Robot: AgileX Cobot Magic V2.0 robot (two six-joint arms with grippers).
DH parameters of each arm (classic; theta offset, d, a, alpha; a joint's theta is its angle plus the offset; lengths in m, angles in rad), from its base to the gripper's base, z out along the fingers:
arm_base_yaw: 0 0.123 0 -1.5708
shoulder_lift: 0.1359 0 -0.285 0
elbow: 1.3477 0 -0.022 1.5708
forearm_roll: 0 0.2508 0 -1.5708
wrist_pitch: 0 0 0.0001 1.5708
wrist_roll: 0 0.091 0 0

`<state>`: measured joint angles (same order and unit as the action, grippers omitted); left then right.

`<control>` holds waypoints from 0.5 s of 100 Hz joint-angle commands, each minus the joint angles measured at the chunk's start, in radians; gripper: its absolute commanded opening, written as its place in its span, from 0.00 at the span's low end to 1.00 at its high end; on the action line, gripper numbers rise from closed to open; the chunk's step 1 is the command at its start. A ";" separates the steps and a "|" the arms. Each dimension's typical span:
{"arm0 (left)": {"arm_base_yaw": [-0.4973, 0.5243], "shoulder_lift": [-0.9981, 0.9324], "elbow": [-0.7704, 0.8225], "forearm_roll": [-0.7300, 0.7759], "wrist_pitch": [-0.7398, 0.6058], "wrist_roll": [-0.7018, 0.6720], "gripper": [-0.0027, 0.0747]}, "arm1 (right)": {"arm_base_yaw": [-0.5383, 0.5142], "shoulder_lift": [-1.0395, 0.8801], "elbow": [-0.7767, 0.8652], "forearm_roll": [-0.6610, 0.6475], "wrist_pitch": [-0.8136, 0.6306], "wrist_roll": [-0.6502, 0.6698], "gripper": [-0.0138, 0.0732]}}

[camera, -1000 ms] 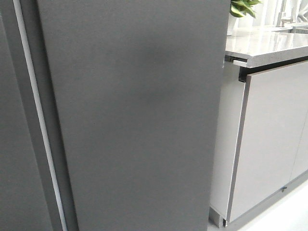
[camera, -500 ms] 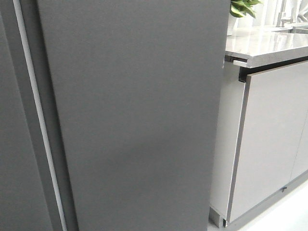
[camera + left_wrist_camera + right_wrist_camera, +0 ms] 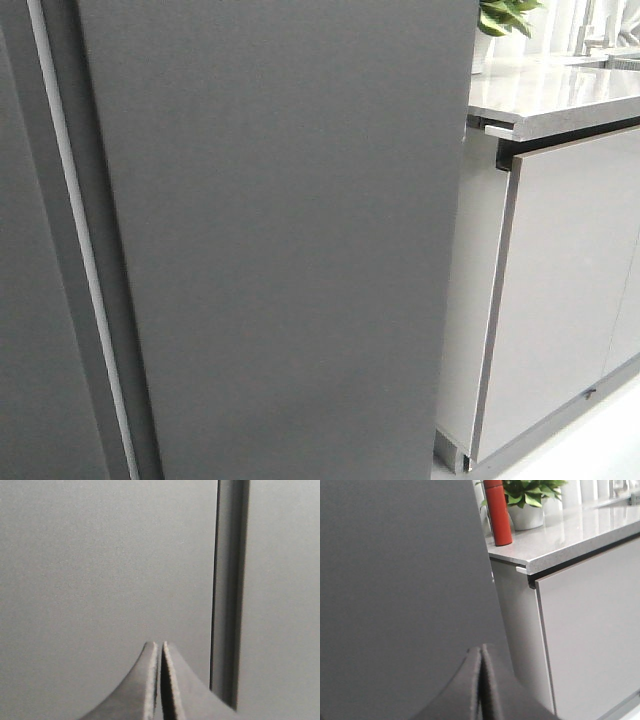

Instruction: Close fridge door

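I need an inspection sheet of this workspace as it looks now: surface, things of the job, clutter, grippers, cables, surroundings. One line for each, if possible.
Surface: grey speckled countertop, glossy, to the right of the fridge.
Job's things: fridge door, dark-grey matte panel, fills most of the front view; no inner lining or bins show, so it looks closed or nearly closed.
Clutter: red bottle and potted plant stand on the countertop near its fridge end.
Grippers: left gripper shut, empty, facing a grey panel; right gripper shut, empty, near the door's edge.
Cables: nothing seen.
Surroundings: second dark panel with a white edge strip on the left; pale grey cabinet front on the right.
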<state>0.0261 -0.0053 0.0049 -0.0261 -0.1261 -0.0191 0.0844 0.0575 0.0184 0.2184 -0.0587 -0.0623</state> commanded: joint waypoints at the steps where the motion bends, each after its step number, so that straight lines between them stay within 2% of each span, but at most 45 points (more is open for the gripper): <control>1: -0.002 -0.011 0.035 -0.004 -0.074 -0.004 0.01 | -0.009 -0.011 0.017 -0.049 -0.079 -0.004 0.11; 40: -0.002 -0.011 0.035 -0.004 -0.074 -0.004 0.01 | -0.060 -0.088 0.017 -0.059 0.001 0.005 0.11; 50: -0.002 -0.011 0.035 -0.004 -0.074 -0.004 0.01 | -0.060 -0.088 0.017 -0.119 0.035 0.007 0.11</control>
<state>0.0261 -0.0053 0.0049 -0.0261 -0.1261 -0.0191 0.0303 -0.0088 0.0184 0.1554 0.0147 -0.0567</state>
